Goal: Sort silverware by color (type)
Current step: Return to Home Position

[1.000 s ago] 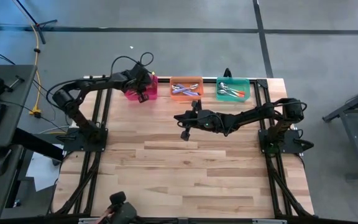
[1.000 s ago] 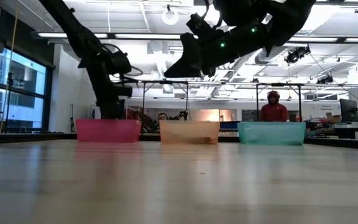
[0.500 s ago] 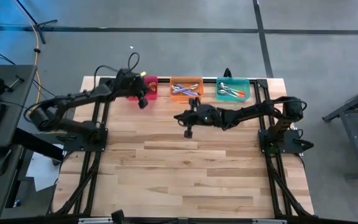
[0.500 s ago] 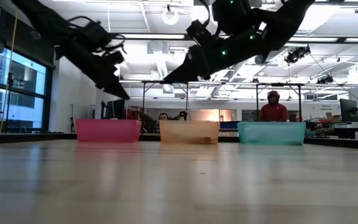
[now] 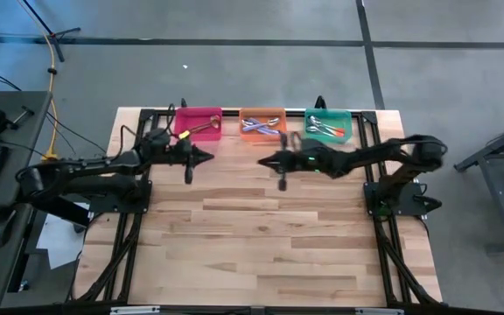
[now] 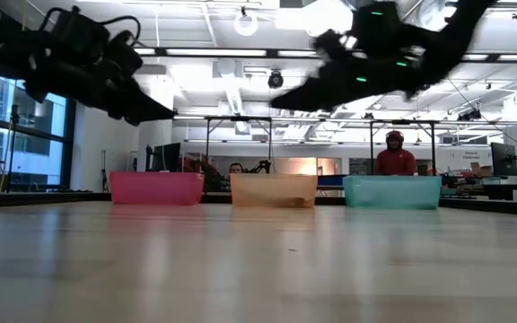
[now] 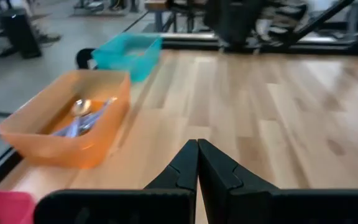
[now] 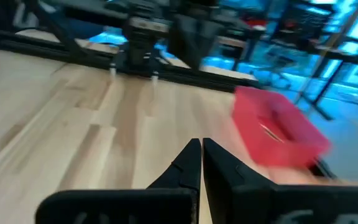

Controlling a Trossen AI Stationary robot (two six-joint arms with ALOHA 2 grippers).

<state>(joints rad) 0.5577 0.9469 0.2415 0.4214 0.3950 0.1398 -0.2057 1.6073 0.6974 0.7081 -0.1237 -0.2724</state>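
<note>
Above the worktop's (image 5: 261,236) far half, the left gripper (image 5: 208,157) and right gripper (image 5: 262,161) point at each other, fingers pressed together and empty, while along the far edge a gold spoon (image 5: 201,129) lies in the pink bin (image 5: 186,116), purple-handled spoons (image 5: 259,128) in the orange bin (image 5: 262,112), and orange-handled spoons (image 5: 326,130) in the green bin (image 5: 329,113).

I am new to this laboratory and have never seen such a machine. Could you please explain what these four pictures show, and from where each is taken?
This is a robot: two dark arms at a wooden table. One picture looks straight down, one looks level across the table-top, and two come from cameras on the wrists. The left gripper and the right gripper hang above the table, both shut, holding nothing. Along the far edge stand a pink bin with a gold spoon, an orange bin with purple-handled spoons and a green bin with orange-handled spoons.
</note>
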